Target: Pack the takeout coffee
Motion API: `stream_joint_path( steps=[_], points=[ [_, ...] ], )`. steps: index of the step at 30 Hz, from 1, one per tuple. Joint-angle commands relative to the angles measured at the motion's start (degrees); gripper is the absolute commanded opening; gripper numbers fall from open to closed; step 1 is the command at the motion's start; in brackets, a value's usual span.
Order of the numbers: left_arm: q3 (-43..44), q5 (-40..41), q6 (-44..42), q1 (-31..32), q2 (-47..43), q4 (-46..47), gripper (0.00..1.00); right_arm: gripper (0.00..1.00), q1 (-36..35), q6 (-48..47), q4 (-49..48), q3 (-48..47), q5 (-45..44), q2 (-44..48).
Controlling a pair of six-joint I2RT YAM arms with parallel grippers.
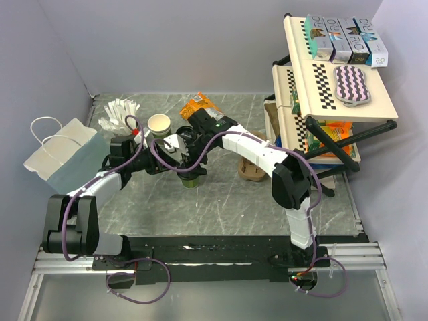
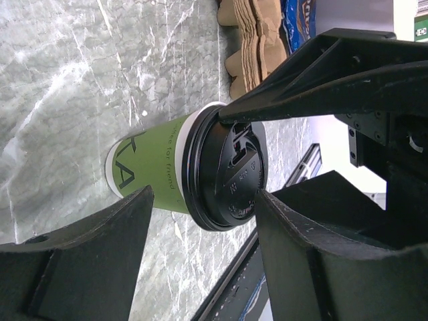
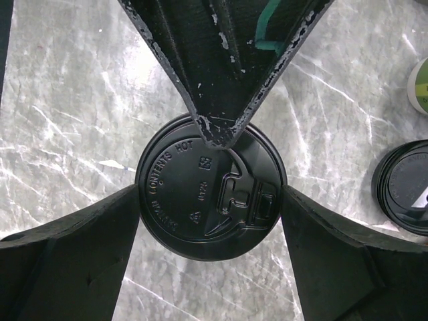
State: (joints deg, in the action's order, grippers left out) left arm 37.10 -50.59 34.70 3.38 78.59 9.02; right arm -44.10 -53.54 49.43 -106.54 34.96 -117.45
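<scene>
the takeout coffee [image 2: 157, 177] is standing upright near the middle of the marble table [image 1: 234, 200], with its black lid [image 3: 180, 200] seated. the right gripper [image 3: 210, 197] is reaching down from above with jaws wide. its fingertips are touching the lid's rim at 3 and 9 o'clock in its own view, so it is gripping the cup at the top, judged to be the hold for a lift. the left gripper [image 2: 207, 197] is lying on its side, partly spread and holding nothing. one finger [image 3: 217, 67] is resting across the lid from 12 o'clock, probably steadying it. in the overhead view the paper bag [image 1: 63, 157], the likely destination, is waiting at 9 o'clock of the cup, with the left arm lying between them. a lidless cup [image 1: 159, 124] and a cup of white sticks [image 1: 119, 114] are sitting at 11 and 10 o'clock. cardboard carriers [image 1: 253, 170] are lying at 3 o'clock and a rack [image 1: 334, 100] is standing at 2 o'clock. spare lids [image 3: 401, 187] are lying just beside the cup.
</scene>
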Motion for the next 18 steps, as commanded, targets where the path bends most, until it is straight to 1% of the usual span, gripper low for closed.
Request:
stream_joint_path(
  steps=[1,5,14,18],
  points=[
    [1.5,-0.7,-1.1,0.2,-0.6,1.0,0.68,0.89,0.4,1.6,-2.1,1.7,0.7,3.3],
    [1.7,-0.7,-1.1,0.2,-0.5,0.8,0.68,0.89,0.5,2.4,-2.6,1.5,0.7,3.0],
    [1.6,-1.4,-0.9,0.2,-0.4,1.5,0.68,0.89,1.2,3.6,-5.0,3.4,2.5,5.6],
    [1.5,-1.4,-0.9,0.2,-0.5,1.7,0.68,0.89,1.5,4.5,-7.5,5.0,2.5,6.7]
  ],
)
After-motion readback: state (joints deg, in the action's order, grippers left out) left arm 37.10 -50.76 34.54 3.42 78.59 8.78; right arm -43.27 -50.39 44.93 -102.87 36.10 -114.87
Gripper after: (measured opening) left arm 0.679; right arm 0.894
